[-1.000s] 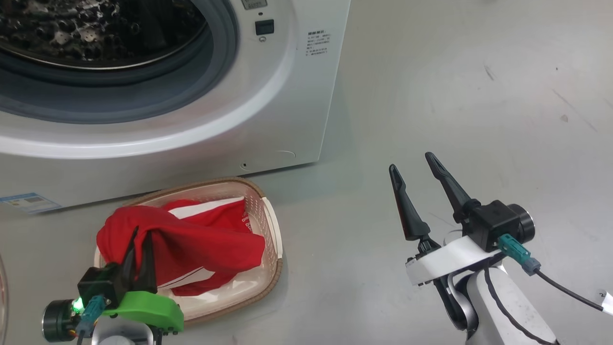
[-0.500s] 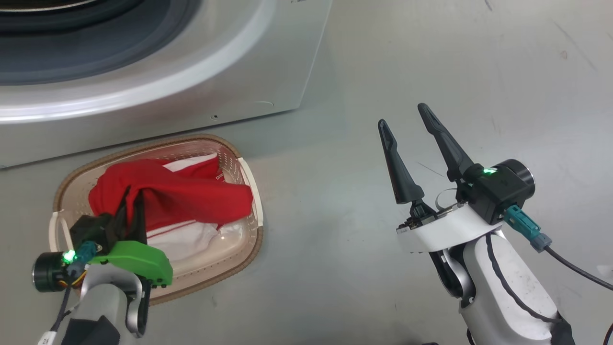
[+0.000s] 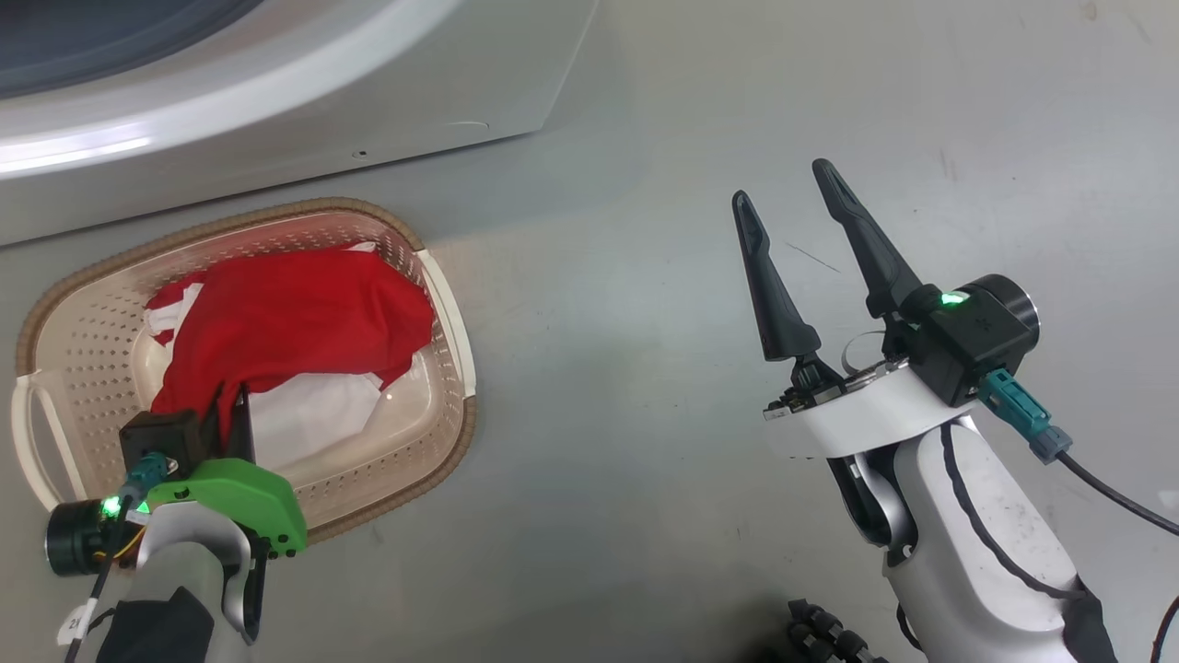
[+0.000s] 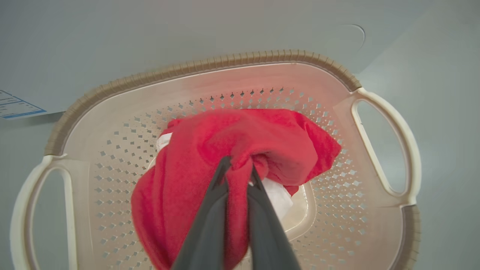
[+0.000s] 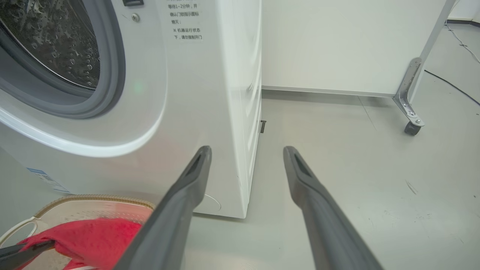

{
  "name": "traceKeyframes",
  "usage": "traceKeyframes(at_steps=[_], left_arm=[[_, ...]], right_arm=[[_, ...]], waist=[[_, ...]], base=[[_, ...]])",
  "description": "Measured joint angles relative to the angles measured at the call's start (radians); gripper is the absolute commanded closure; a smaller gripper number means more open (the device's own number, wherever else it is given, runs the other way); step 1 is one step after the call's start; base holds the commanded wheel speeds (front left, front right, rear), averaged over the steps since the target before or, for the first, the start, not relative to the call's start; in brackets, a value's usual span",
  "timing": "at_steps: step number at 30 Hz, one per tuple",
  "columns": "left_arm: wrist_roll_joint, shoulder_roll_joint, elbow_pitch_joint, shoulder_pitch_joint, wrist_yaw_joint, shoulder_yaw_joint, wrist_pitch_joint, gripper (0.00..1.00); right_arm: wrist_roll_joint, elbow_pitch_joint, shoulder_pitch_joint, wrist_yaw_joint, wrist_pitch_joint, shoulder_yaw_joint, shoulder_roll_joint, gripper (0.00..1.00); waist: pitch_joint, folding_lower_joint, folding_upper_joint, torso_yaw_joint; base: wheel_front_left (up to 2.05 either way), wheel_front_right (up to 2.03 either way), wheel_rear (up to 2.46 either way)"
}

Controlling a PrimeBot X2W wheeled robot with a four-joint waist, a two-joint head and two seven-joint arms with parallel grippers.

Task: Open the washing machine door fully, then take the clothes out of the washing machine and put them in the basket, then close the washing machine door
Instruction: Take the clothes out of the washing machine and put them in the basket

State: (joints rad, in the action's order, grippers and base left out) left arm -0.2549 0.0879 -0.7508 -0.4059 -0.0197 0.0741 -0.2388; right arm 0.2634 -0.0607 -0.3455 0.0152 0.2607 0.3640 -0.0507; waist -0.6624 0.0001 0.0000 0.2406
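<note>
Clothes (image 4: 262,131) lie bunched in the basket (image 4: 210,64), where your left gripper (image 4: 240,167) pinches them; your right gripper (image 3: 781,184) hangs spread, well apart.

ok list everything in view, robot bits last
washing machine: one, white, behind the basket, steel drum showing
label: one, blue, low on the washing machine front
basket: one, cream with brown rim, on the grey floor by the washing machine
clothes: one bundle, red and white, in the basket
panel: one, white, on a wheeled frame, past the washing machine
left claw: one, dark, shut on the clothes over the basket
right claw: one, dark, open and empty, right of the basket
</note>
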Motion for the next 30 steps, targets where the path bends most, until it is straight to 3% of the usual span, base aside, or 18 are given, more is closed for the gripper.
traceKeyframes(at_steps=[5,7,8,9,23,27,30], left_arm=[[-0.009,-0.002,-0.070,-0.025,0.007,-0.005,0.001,1.00],[-0.009,-0.002,-0.086,-0.037,0.008,-0.005,0.001,0.72],[-0.009,-0.002,-0.095,-0.045,0.009,-0.005,0.001,0.21],[-0.009,-0.002,-0.103,-0.053,0.013,-0.005,0.000,0.00],[-0.026,-0.022,-0.153,-0.087,0.039,-0.008,-0.010,0.00],[-0.027,-0.031,-0.133,-0.087,0.048,-0.009,-0.010,0.00],[-0.031,-0.037,-0.038,-0.087,0.053,-0.027,-0.010,0.00]], right_arm=[[0.000,-0.004,-0.017,0.000,0.000,0.001,0.000,0.00],[0.000,-0.007,-0.020,0.000,0.000,0.002,0.000,0.00],[0.000,-0.010,-0.020,0.000,0.000,0.002,0.000,0.00],[0.000,-0.013,-0.020,0.000,0.000,0.002,0.000,0.00],[0.001,-0.067,-0.015,-0.003,0.000,-0.019,0.000,0.00],[0.000,-0.085,-0.009,-0.008,0.000,-0.027,0.000,0.00],[-0.001,-0.110,0.006,-0.007,0.000,-0.040,0.000,0.00]], waist=[[-0.013,0.0000,0.0000,-0.002],[-0.014,0.0000,0.0000,-0.003],[-0.013,0.0000,0.0000,-0.003],[-0.011,0.0000,0.0000,-0.003],[0.080,-0.0001,0.0000,-0.027],[0.110,-0.0001,0.0000,-0.039],[0.154,-0.0001,0.0000,-0.056]], base=[[0.00,0.00,0.00],[0.00,0.00,0.00],[0.00,0.00,0.00],[0.00,0.00,0.00],[0.00,0.00,0.00],[0.00,0.00,0.00],[0.00,0.00,0.00]])
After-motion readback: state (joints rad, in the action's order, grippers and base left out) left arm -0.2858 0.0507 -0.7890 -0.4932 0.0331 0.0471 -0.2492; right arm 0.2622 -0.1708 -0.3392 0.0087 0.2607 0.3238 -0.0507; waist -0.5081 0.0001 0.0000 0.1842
